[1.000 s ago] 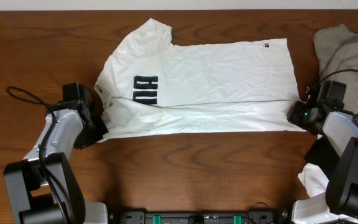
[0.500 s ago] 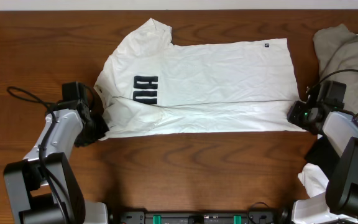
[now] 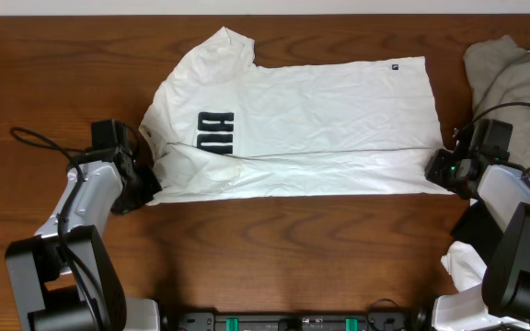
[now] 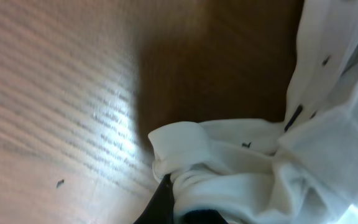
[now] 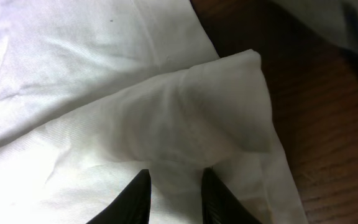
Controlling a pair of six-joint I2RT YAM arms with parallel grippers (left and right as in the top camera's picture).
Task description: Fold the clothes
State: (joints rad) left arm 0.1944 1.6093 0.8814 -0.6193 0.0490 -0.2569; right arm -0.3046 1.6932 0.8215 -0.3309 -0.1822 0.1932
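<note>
White shirt (image 3: 320,119) lies flat in the middle of the desk (image 3: 293,248), looks soft and floppy so I'd grab corners; left end effector (image 3: 144,184) clamps its bunched edge, right end effector (image 3: 442,170) sits slightly apart over a corner.

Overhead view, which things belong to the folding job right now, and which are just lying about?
Job in hand: white T-shirt, left end effector, right end effector.
Lying about: beige garment at the right edge, crumpled white cloth by the right arm.
</note>
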